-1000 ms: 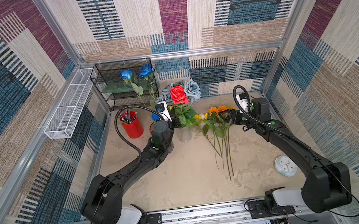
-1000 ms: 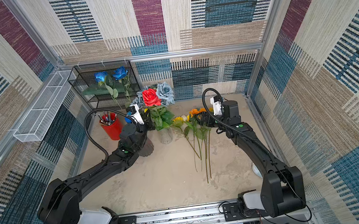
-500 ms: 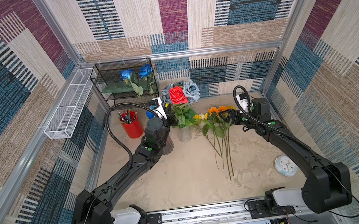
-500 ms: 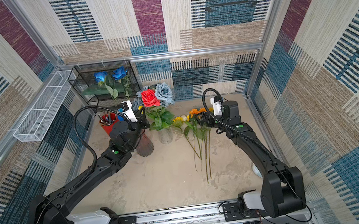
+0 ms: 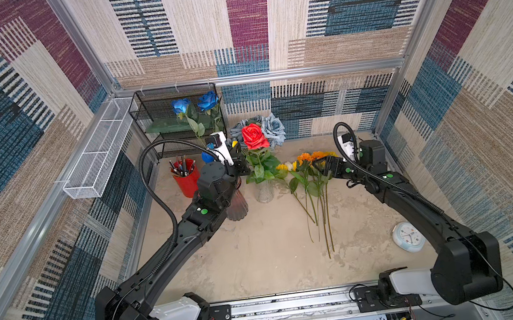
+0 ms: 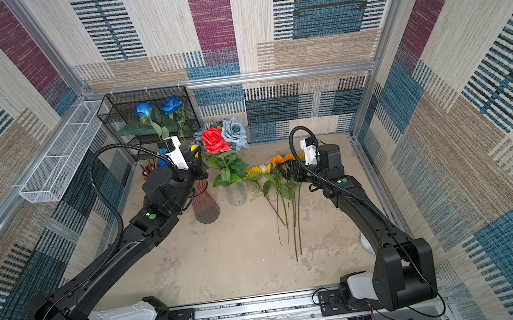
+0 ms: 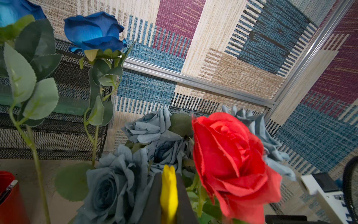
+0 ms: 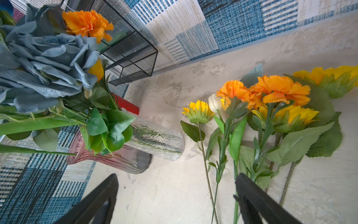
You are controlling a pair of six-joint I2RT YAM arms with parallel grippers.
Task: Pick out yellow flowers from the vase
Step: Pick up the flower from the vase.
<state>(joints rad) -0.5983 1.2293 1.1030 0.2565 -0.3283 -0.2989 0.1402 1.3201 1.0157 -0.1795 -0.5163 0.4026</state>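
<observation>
Centre rear of the beige mottled table (image 5: pixel 258 256): clear textured glass vase (image 5: pixel 264 192) holding a red fabric rose (image 5: pixel 254 136); yellow tulip bud (image 7: pixel 169 194) just left of the rose. Left of that vase: tinted ribbed glass vase (image 5: pixel 237 205), then red cylindrical pen cup (image 5: pixel 186 182). Behind these: black wire-mesh rack (image 5: pixel 154 113). Right of the clear vase, flat on the table: yellow sunflowers (image 6: pixel 254 174).

Surface (image 5: pixel 258 256): mottled beige, matt, plaster-like, slightly rough.
Walls (image 5: pixel 267 22): woven cloth, coarse weave.
Frame rails (image 5: pixel 272 75): brushed metal, dull sheen.
Shelf (image 5: pixel 160 107), upper left of frame: black wire mesh, matt.
Basket (image 5: pixel 95 163): white-coated wire mesh.
Clear vase (image 8: pixel 160 141): rippled glass, glossy.
Pink vase (image 8: pixel 116 161): ribbed tinted glass.
Red cup (image 5: pixel 187 186): glossy.
Red rose (image 7: pixel 228 155), grey-blue roses (image 7: pixel 116 186): cloth petals, frayed edges.
Rose leaves (image 8: pixel 110 126): shiny plastic.
Sunflowers (image 8: pixel 199 111): cloth petals.
Yellow tulip (image 7: pixel 169 192): smooth, matt.
Arms (image 5: pixel 177 248): matt black plastic.
</observation>
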